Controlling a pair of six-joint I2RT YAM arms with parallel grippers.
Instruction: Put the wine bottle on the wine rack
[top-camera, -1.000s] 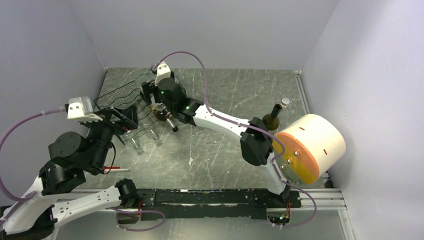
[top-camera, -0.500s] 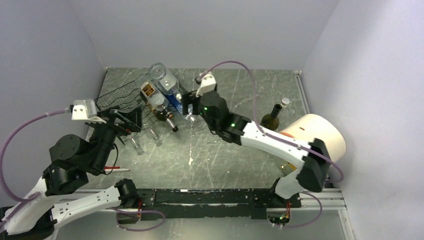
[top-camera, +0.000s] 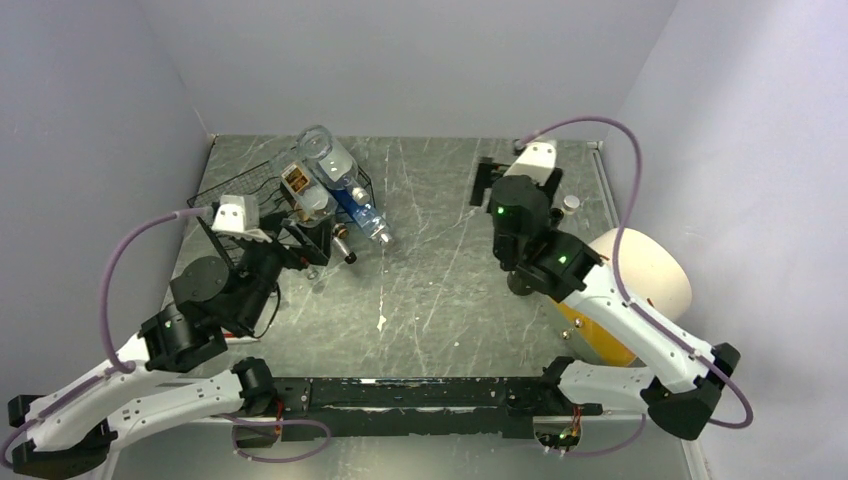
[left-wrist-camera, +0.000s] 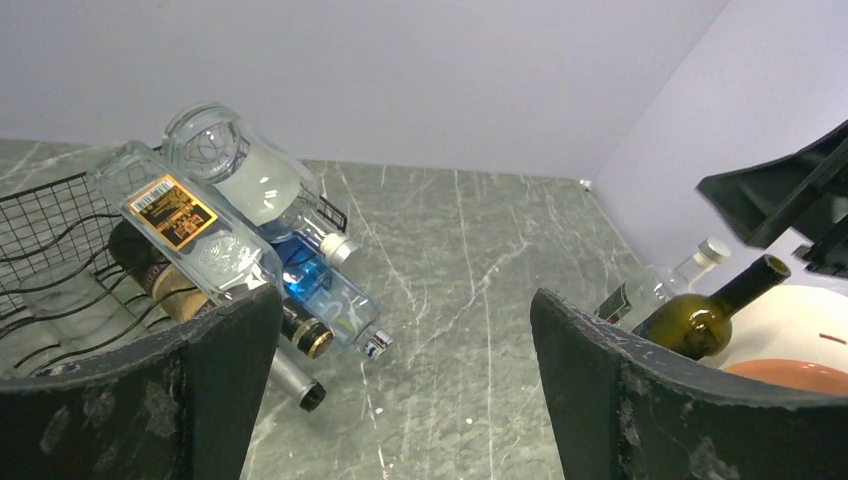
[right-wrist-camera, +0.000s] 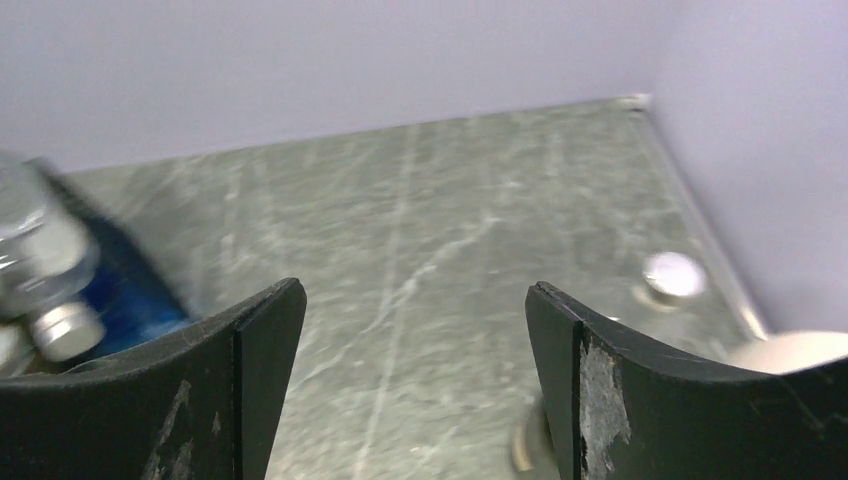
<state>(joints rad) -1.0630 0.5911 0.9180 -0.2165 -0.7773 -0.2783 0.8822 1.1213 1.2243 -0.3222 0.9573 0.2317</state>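
Both jaws are standing wide and empty: the left gripper (left-wrist-camera: 405, 310) is hovering beside the black wire wine rack (top-camera: 240, 190) in the far-left corner of the worktop (top-camera: 440, 270), the right gripper (right-wrist-camera: 415, 295) above the dark green glass wine bottle (left-wrist-camera: 705, 320) standing near the right edge.

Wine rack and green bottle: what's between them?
Just bare tabletop separates the wine rack from the green bottle, seen in the left wrist view.
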